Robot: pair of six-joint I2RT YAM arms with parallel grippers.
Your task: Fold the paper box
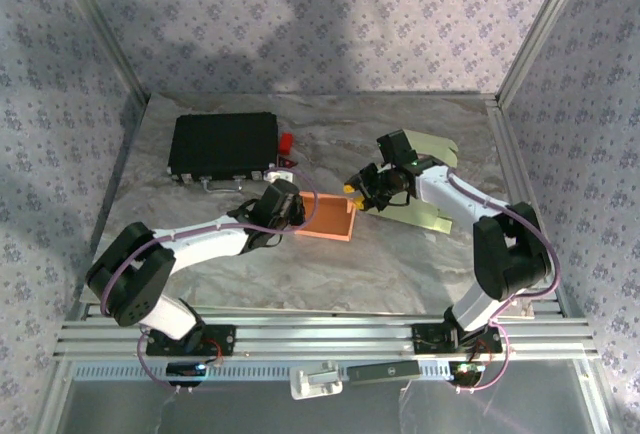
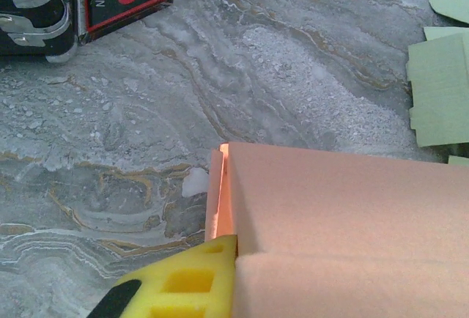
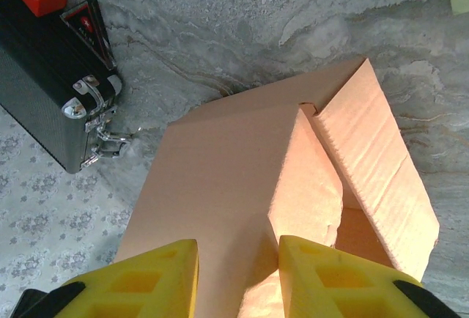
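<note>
The paper box (image 1: pixel 325 219) is a peach-orange cardboard tray in the middle of the marble table, partly folded up. My left gripper (image 1: pixel 297 209) is at its left wall and shut on it. In the left wrist view one yellow finger (image 2: pixel 209 267) presses the outside of the wall of the paper box (image 2: pixel 344 223); the other finger is hidden behind the cardboard. My right gripper (image 1: pixel 358 197) is at the box's right end. In the right wrist view its gripper (image 3: pixel 238 256) is open, fingers (image 3: pixel 315 263) astride an upright flap of the paper box (image 3: pixel 220 164).
A black case (image 1: pixel 222 146) with metal latches lies at the back left, a red object (image 1: pixel 285 141) beside it. Pale green flat cardboard pieces (image 1: pixel 432 149) lie at the back right, behind and beside my right arm. Metal frame rails border the table.
</note>
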